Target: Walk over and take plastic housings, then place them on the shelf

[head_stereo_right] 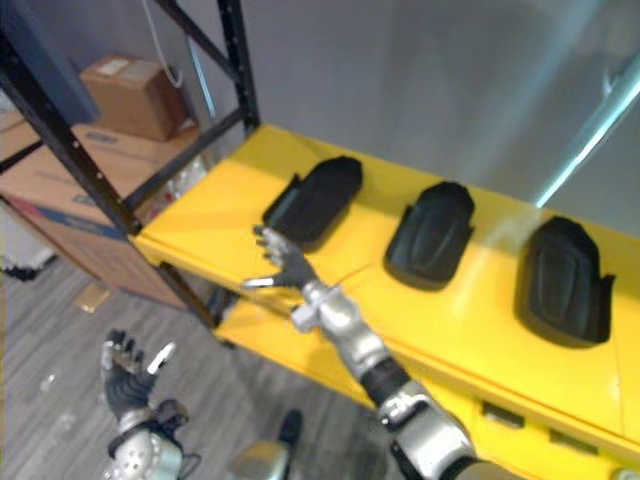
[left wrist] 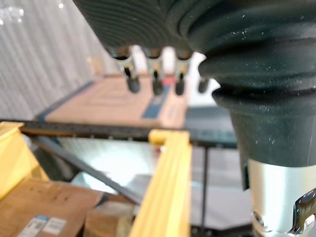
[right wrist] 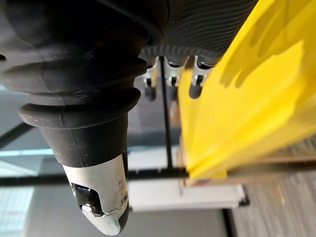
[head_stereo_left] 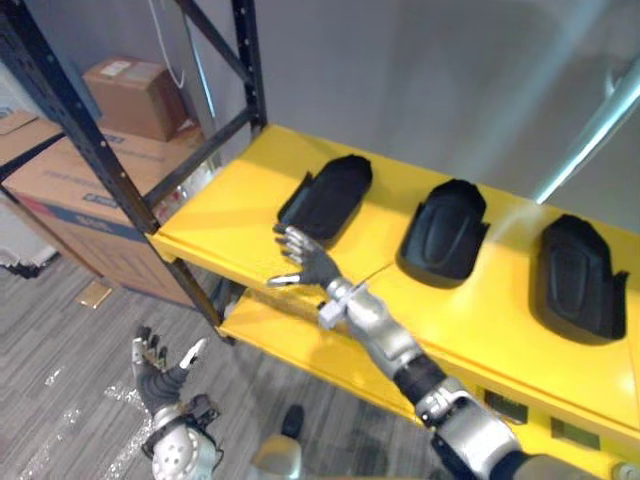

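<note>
Placement looks complete: your right hand (head_stereo_left: 305, 262), fingers spread and empty, lies at 6 o'clock of the leftmost housing (head_stereo_left: 328, 197) on the shelf (head_stereo_left: 230, 215); withdraw it next; left hand (head_stereo_left: 160, 372) fingers likewise spread.

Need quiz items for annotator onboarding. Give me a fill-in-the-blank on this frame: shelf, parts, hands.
1. The yellow shelf carries ___ black housings in a row.
2. The right hand is open over the shelf, nearest the housing at the ___ end of the row.
3. The left hand is open and holds nothing, low above the grey ___.

Missing words: three; left; floor
</note>
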You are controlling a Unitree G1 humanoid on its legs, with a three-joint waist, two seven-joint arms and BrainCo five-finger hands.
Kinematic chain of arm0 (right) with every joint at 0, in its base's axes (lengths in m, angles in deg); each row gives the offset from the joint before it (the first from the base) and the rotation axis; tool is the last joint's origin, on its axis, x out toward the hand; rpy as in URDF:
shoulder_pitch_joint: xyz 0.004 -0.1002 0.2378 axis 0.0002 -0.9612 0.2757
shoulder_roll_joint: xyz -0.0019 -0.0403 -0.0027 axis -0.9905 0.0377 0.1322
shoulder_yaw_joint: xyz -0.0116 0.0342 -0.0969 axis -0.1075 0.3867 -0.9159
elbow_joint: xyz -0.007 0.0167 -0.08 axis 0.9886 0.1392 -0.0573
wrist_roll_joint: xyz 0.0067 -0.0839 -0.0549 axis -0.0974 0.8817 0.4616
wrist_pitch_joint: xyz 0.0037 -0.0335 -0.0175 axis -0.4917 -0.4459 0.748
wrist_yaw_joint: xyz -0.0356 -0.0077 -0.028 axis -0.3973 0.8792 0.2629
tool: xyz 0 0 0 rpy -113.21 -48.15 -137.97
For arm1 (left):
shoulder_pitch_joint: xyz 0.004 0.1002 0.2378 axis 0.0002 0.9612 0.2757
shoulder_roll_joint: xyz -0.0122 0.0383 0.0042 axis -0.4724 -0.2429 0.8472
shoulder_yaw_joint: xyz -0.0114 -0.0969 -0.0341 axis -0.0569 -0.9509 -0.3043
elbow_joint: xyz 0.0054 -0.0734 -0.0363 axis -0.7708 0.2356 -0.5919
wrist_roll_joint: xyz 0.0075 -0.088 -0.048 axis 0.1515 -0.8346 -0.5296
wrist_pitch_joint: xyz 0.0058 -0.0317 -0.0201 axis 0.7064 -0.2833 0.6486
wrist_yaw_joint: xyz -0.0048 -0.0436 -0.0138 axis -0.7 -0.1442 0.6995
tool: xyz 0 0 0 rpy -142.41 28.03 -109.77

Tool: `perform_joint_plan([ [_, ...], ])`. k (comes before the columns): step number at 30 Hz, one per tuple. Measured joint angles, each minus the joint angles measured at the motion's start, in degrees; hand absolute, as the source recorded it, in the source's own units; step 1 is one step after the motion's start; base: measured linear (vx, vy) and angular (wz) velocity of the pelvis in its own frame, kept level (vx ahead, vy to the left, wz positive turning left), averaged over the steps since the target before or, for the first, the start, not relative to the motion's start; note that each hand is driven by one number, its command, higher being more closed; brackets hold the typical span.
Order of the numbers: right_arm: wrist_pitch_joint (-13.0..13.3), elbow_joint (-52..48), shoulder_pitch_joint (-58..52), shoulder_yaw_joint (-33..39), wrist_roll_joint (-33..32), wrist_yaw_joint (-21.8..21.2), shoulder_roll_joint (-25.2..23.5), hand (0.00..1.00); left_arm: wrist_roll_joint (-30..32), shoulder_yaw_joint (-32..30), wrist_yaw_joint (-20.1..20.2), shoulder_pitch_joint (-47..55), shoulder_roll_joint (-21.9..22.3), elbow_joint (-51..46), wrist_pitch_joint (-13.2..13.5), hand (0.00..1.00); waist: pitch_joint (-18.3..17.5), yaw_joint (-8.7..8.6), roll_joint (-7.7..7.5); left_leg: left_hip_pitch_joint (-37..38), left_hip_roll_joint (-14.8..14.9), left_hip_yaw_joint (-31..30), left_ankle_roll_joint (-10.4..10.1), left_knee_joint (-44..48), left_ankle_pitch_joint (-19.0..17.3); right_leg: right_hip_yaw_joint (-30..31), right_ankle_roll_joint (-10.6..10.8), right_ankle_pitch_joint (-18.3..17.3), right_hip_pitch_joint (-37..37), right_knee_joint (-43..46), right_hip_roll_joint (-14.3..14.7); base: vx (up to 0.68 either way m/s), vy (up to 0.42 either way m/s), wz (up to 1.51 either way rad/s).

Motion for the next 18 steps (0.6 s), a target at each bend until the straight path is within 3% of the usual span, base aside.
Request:
perform_joint_plan([
  [6,0.1,2.9,1.4,2.1,0.0,1.4,0.5,0.00,-0.3,-0.6,1.4,0.0,0.0,0.1,0.3,0.00,0.2,0.26,0.30,0.2,-0.2,-0.4,0.0,0.2,0.2,-0.2,0.1,0.1,0.4,0.5,0.0,0.01,-0.004,0.03],
  [10,0.0,4.4,2.9,3.8,0.0,1.2,2.0,0.00,-1.7,-0.6,1.7,-0.2,0.0,0.3,0.4,0.00,0.9,0.21,1.46,0.7,0.0,-0.4,0.0,0.2,0.2,-0.1,0.1,0.1,0.7,0.8,-0.1,-0.03,0.013,-0.01],
  [18,-0.4,6.2,3.4,4.3,0.1,2.5,2.7,0.00,-1.7,-0.6,1.7,-0.1,0.0,0.6,0.4,0.00,1.0,0.22,1.65,1.1,0.1,-0.3,-0.1,0.0,0.2,-0.1,0.1,-0.2,1.0,0.3,0.0,-0.03,0.005,-0.01],
])
